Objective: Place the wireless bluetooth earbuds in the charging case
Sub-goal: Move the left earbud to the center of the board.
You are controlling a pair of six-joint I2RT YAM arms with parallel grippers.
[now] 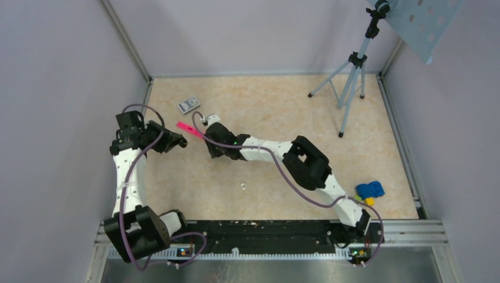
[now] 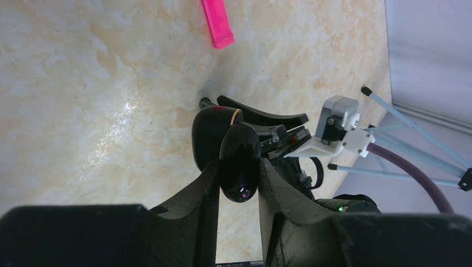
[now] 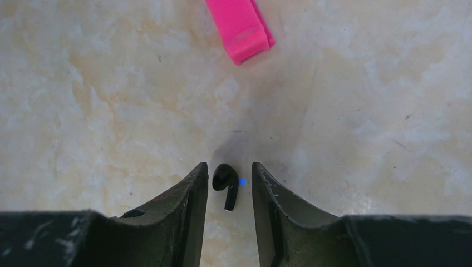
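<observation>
While the right gripper (image 3: 228, 167) stands low over the marbled table (image 3: 100, 100), one earbud (image 3: 225, 184) lies exactly between its two fingers, in the lower middle of the right wrist view. It is black, not white, with a small blue light beside it. Its round head points to the top of the frame and its stem runs down toward the bottom, a little tilted, so the long axis goes almost along the fingers and not across them. The jaws are apart, with a thin line of table visible on each side of the bud. I judge that closing them straight would catch it on its narrow sides, but the left finger is nearer to the head than the right one, so the bud may be pushed a little to the right first.

From the left wrist view, the left gripper (image 2: 238, 173) is clamped on the charging case (image 2: 239, 147), a glossy black rounded body standing between its fingers in the centre of the frame. Whether its lid is open I cannot tell for sure. Both grippers are close together, but not touching, in the upper left part of the top view, just below the pink strip (image 1: 188, 128), so the case is near the bud.

I see only this one earbud with certainty. A tiny pale thing (image 1: 242, 186) lies alone in the lower middle of the top view, well apart from both grippers, too small to name
</observation>
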